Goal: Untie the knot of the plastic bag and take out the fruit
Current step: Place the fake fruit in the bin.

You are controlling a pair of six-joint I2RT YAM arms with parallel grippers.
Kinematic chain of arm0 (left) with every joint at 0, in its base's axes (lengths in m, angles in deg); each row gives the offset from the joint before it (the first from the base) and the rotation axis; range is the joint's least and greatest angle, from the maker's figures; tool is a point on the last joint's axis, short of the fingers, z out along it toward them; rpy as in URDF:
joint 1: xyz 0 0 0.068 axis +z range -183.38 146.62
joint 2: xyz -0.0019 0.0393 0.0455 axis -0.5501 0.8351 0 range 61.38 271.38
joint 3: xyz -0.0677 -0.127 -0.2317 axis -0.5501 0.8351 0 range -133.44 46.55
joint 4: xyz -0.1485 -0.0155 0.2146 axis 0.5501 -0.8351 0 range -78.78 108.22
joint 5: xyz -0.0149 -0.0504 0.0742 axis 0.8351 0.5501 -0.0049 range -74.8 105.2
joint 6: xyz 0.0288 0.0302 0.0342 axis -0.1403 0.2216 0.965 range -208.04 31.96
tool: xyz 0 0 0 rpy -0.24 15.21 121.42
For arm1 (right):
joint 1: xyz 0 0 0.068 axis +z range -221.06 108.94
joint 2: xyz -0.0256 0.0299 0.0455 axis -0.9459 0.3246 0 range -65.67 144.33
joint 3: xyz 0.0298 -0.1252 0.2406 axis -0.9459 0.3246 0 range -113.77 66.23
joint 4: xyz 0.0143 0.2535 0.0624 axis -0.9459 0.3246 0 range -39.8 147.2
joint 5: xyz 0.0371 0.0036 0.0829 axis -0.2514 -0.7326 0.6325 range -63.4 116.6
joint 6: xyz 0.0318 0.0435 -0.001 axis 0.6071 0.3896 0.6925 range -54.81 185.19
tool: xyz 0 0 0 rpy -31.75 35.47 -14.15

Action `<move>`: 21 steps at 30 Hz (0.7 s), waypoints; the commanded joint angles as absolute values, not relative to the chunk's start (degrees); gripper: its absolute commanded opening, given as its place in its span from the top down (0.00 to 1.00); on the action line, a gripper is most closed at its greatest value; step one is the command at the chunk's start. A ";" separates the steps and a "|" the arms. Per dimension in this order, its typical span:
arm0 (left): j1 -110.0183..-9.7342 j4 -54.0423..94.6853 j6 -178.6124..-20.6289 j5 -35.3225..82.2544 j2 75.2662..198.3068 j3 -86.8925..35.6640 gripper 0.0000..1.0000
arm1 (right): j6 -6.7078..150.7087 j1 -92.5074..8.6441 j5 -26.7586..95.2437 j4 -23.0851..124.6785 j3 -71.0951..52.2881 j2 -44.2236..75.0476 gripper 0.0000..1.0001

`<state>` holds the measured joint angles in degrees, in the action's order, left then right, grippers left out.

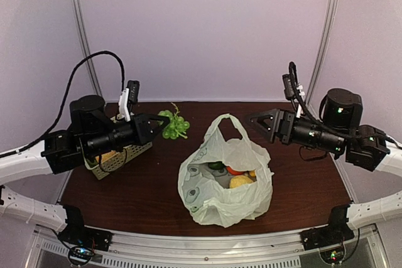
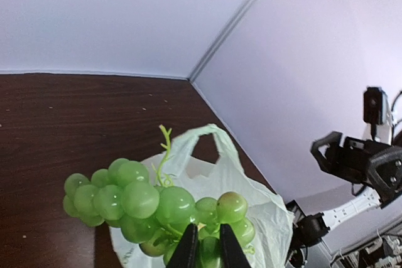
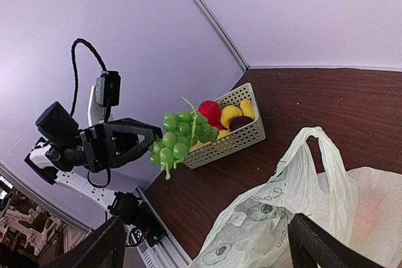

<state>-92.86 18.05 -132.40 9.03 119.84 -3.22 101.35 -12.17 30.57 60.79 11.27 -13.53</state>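
The left gripper (image 2: 208, 246) clamps a bunch of green grapes (image 2: 144, 202). The right gripper (image 1: 250, 118) stands wide open near the pale translucent plastic bag (image 1: 223, 202).

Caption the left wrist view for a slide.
Left gripper shut on the bunch of green grapes, held off the dark table, plastic bag behind.

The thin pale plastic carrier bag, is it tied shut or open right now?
Open: the thin pale plastic carrier bag gapes upward, one loop handle stands free, and yellow and orange fruit show inside.
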 commanded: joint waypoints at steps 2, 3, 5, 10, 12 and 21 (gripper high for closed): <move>-78.51 5.61 -130.87 11.37 114.56 -3.55 1.00 | 101.22 -12.08 24.80 64.05 13.16 -16.53 0.10; -74.46 4.29 -130.07 12.88 114.65 -3.97 1.00 | 101.31 -12.04 24.55 64.24 13.49 -16.83 0.10; -69.12 2.55 -128.55 16.95 115.96 -4.76 1.00 | 101.76 -12.06 24.27 64.37 14.11 -17.36 0.10; -59.79 2.70 -125.21 22.59 122.58 -6.65 1.00 | 102.73 -12.08 24.67 65.30 15.08 -18.55 0.10; -57.34 3.78 -123.61 23.85 126.32 -7.61 1.00 | 103.18 -12.02 24.76 65.47 15.61 -19.26 0.10; -51.51 5.44 -116.14 22.55 138.84 -13.95 1.00 | 104.58 -11.97 24.04 66.90 17.73 -22.28 0.10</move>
<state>-53.39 3.15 -121.41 21.90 135.88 -10.02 103.56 -12.14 26.02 64.73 16.60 -21.00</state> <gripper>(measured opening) 0.070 0.897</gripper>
